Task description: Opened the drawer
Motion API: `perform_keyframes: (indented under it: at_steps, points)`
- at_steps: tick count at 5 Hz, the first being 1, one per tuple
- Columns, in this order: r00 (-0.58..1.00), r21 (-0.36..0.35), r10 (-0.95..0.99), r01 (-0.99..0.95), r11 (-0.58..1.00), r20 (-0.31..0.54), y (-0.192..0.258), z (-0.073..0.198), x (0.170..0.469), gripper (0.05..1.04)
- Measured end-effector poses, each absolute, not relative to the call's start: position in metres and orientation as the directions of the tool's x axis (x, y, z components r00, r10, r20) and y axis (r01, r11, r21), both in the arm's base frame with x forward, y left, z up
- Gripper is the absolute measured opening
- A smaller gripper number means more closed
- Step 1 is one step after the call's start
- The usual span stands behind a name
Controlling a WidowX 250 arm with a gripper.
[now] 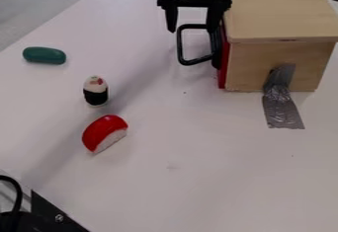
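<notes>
Jaws parted, black gripper (191, 30) by rounded black loop handle (180, 51); boxy wooden cabinet (280, 14), crinkled silvery tape (282, 108).

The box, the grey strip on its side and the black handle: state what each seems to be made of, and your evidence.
Box: wood, probably plywood, with a pale, plain finish; faint grain shows on its side.
Grey strip: looks like duct tape, silvery, with creases that catch the light.
Black handle: smooth, slightly glossy rounded bar; painted metal or plastic, the look does not settle which.
</notes>
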State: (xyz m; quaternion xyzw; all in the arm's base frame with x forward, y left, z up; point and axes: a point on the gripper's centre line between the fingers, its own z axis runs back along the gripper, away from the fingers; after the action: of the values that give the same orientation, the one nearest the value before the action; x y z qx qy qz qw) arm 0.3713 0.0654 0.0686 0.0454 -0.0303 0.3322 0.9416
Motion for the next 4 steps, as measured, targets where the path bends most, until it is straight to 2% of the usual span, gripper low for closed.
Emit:
perform_keyframes:
  at_steps: [2, 4]
  points:
    - [0.759, 0.104, 0.649, -0.651, 0.752, 0.053, 0.091, 0.055, 0.359, 0.998]
    - [0.749, 0.097, 0.662, -0.661, 0.744, 0.035, 0.098, 0.049, 0.352, 0.998]
